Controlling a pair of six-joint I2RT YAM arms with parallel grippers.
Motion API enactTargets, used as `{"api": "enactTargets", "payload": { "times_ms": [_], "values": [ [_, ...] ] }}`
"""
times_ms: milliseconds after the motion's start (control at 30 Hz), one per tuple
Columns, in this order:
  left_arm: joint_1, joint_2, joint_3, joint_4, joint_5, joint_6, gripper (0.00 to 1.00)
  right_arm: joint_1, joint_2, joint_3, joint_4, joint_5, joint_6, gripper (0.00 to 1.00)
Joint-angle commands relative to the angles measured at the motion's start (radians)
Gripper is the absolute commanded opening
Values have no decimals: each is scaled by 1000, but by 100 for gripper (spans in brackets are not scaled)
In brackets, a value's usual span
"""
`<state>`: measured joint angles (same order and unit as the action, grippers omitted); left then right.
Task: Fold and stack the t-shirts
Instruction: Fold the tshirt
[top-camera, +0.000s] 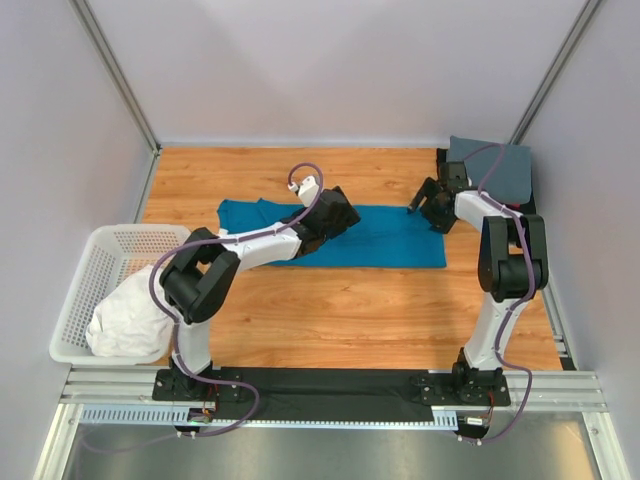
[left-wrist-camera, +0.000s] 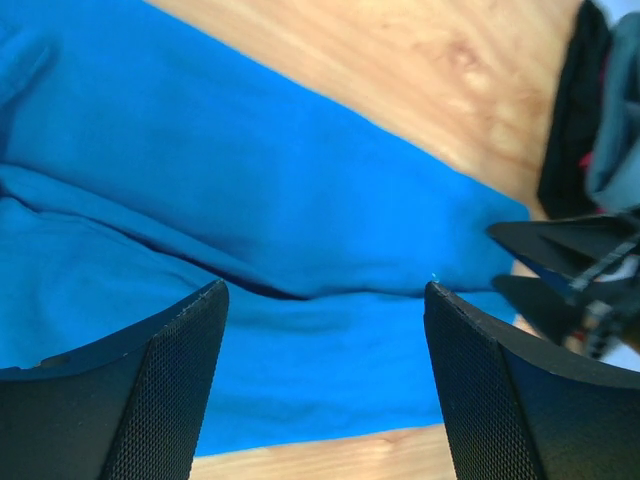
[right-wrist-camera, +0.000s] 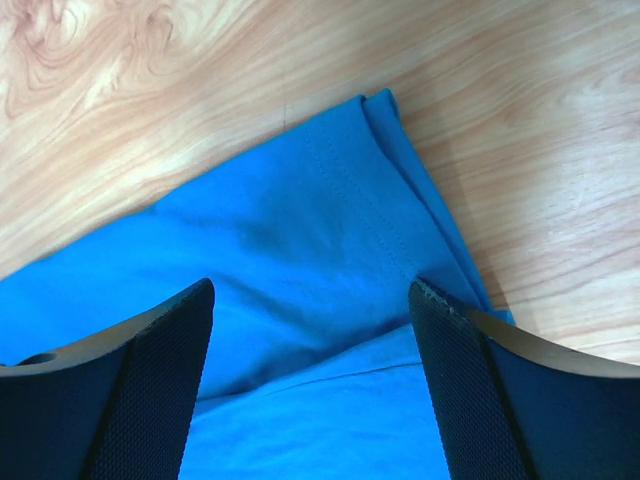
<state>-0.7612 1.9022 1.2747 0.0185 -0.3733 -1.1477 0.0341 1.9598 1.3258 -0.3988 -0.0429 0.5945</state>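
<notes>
- The left gripper (left-wrist-camera: 322, 290) had its jaws spread wide and held nothing; only cloth showed in the gap between its fingers (left-wrist-camera: 165, 400).
- Those fingers were black, wedge-shaped, and faced with a fine mesh-like grip texture.
- The right gripper (right-wrist-camera: 310, 285) was likewise wide open and empty, poised over a corner of the same cloth.
- Whether either pair of fingertips touched the fabric could not be told.
- The teal t-shirt (top-camera: 390, 240) lay flat in the middle of the table, folded into a long band.
- Its long axis ran left to right across the table, with the squared end toward the right arm and a wider, lumpier end toward the left.
- The left gripper stood over the band's far edge near its middle, the right gripper over its far right corner.
- The cloth was soft and matte; a shallow crease crossed it under the left gripper, and a double-stitched hem ran along the corner below the right gripper.
- The table (top-camera: 350, 310) was smooth wood-grain board, bare in front of the shirt.
- A slate-grey t-shirt (top-camera: 500, 165) lay folded in the far right corner on darker cloth, just behind the right gripper.
- A white t-shirt (top-camera: 125, 320) was heaped in the white mesh basket (top-camera: 100, 250) at the left edge, well apart from the teal one.
</notes>
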Motion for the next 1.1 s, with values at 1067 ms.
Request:
{"api": "enactTargets", "payload": {
  "times_ms": [1067],
  "values": [
    [-1,39,192,32,88,249,86,-23,-231,-2,-264,59,-71,80]
  ]
}}
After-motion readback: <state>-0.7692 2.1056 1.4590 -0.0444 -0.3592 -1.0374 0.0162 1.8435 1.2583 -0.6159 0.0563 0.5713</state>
